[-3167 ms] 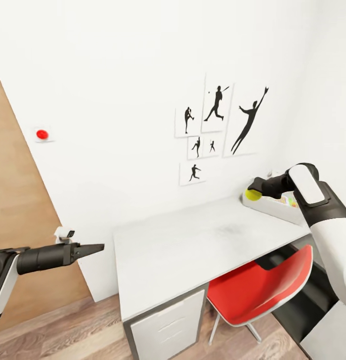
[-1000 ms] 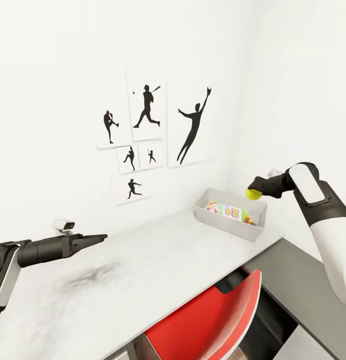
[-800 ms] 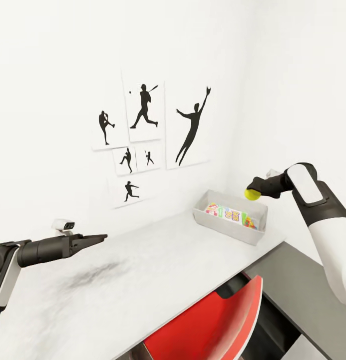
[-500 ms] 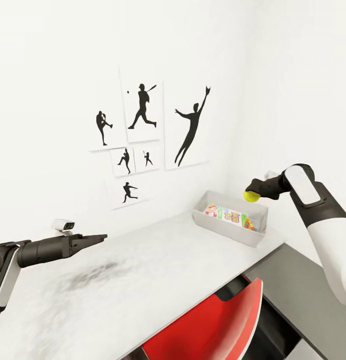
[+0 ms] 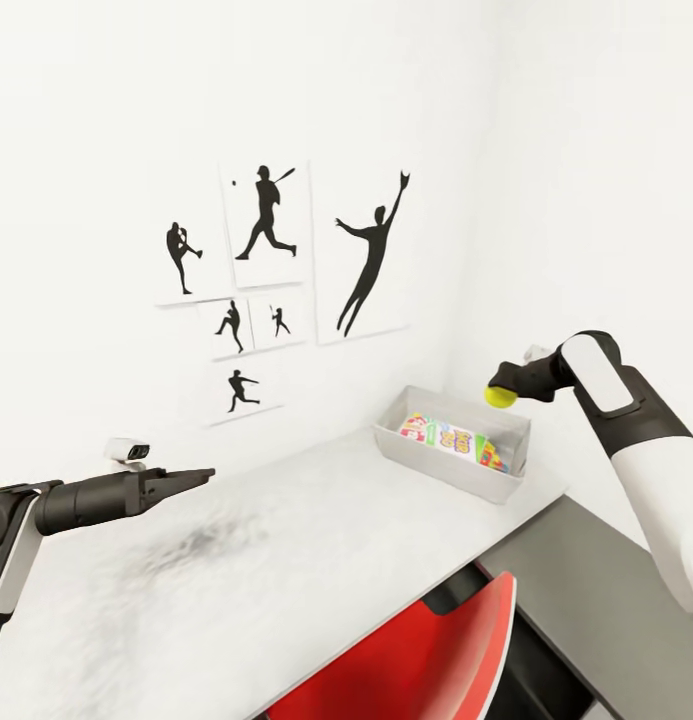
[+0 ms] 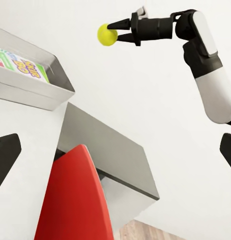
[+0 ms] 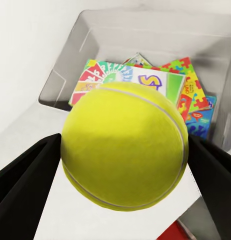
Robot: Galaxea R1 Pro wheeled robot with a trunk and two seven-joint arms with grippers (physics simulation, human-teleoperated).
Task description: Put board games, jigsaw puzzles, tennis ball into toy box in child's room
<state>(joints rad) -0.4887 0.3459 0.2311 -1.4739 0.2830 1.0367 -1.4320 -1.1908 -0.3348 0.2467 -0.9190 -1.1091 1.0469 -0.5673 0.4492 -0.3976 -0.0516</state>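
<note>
Above the toy box, right jaws clasp the tennis ball; left jaws wide open.

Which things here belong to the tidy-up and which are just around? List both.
Job:
- tennis ball, held in the right gripper
- toy box on the table
- board games and jigsaw puzzle already inside it

Just around:
- red chair
- sports pictures
- left gripper, empty
</note>
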